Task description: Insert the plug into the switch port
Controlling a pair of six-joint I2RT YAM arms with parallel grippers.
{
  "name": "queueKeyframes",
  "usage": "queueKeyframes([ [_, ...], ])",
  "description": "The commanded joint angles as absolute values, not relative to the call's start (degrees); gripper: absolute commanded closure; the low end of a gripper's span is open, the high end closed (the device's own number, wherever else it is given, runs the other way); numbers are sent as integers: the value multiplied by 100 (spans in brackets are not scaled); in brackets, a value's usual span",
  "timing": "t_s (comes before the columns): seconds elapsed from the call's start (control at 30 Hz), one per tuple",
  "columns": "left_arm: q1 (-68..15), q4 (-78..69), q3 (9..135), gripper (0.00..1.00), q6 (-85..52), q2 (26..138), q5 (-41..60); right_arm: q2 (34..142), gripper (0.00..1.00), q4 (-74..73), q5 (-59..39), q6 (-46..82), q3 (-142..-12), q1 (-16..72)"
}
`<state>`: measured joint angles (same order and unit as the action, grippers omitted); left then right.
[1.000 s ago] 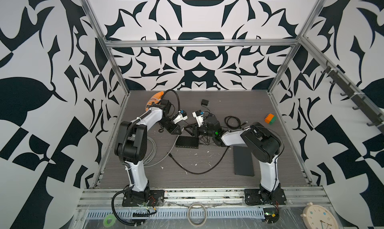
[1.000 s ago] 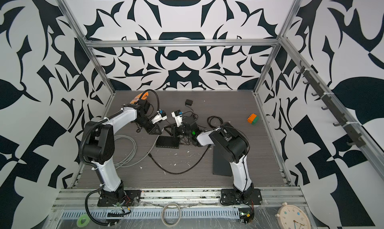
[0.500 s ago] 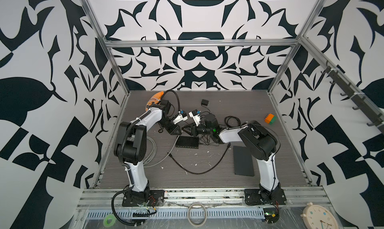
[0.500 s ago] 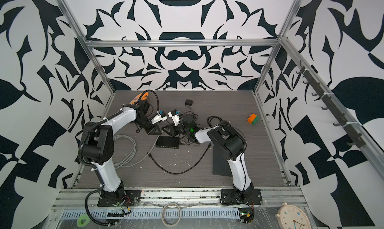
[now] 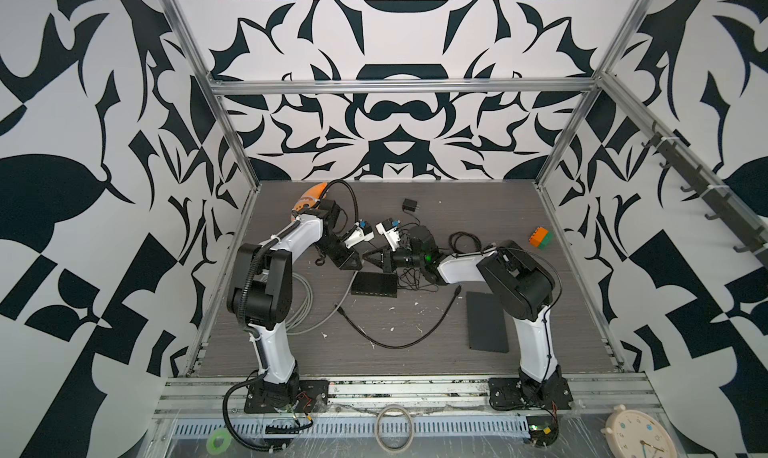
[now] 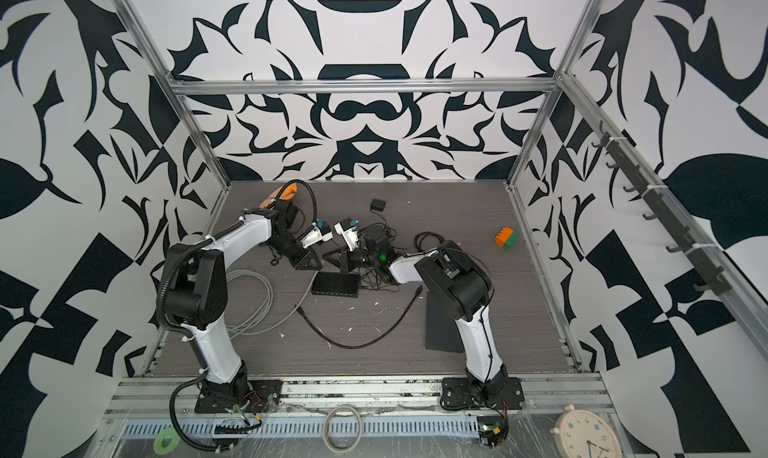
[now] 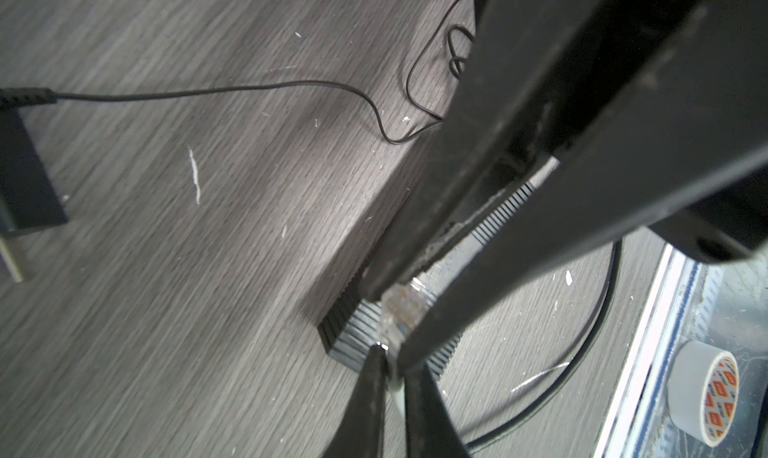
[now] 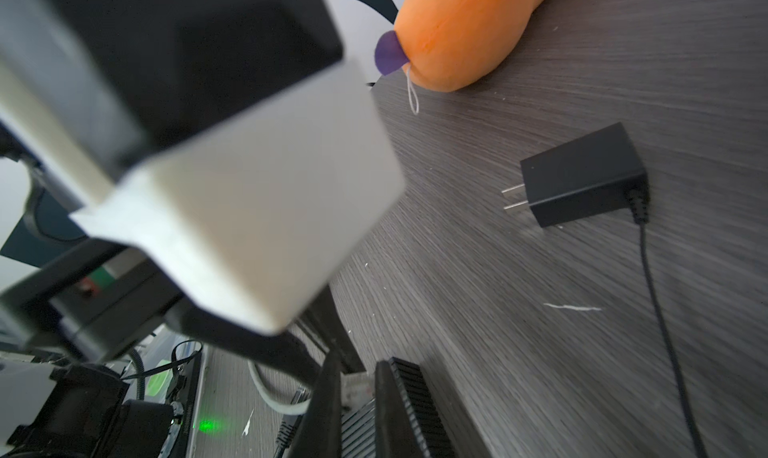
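Looking down in both top views: left gripper (image 5: 358, 264) and right gripper (image 5: 366, 257) meet tip to tip. The black switch (image 5: 374, 284) lies flat on the table (image 5: 457, 211), just on the near side of the meeting tips. The plug is too small to make out here. A grey cable (image 5: 309, 306) leads away from under the tips toward the left arm's base.

Left wrist view: the left gripper's jaws are pinched together on the clear plug (image 7: 401, 310), which is held right at the fingertips. The right gripper's fingers (image 7: 424, 406) come in from the opposite side and are drawn close at the plug's far end. The switch's ribbed edge lies directly beyond the left fingertips. Whether plug and switch touch cannot be told.

Right wrist view: the right jaws are narrow. The plug fills the gap and both fingers bear on it. The switch's ribbed side sits just beside one finger. A black power adapter (image 8: 582, 177) lies well apart beyond the fingertips, and an orange plush toy (image 8: 457, 32) lies farther out.
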<state>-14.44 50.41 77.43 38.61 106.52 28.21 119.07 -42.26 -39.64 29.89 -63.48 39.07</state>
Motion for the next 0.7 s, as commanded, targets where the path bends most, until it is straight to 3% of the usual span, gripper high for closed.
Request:
queueKeyframes([
  [0.0,-1390,5176,7648,83,4002,10395,2891,11796,94,-4552,-4197,3165,-6452,3933],
  [0.2,-1393,4616,7359,57,3817,10018,2526,11710,96,-4352,-3768,3645,-6407,3927],
  [0.4,-1423,3969,7013,52,3228,9380,2160,11431,98,-3624,-2885,4565,-6390,3937],
  [0.67,-1972,1948,5696,51,929,8388,752,11057,98,-2803,-1732,5786,-6427,4115],
])
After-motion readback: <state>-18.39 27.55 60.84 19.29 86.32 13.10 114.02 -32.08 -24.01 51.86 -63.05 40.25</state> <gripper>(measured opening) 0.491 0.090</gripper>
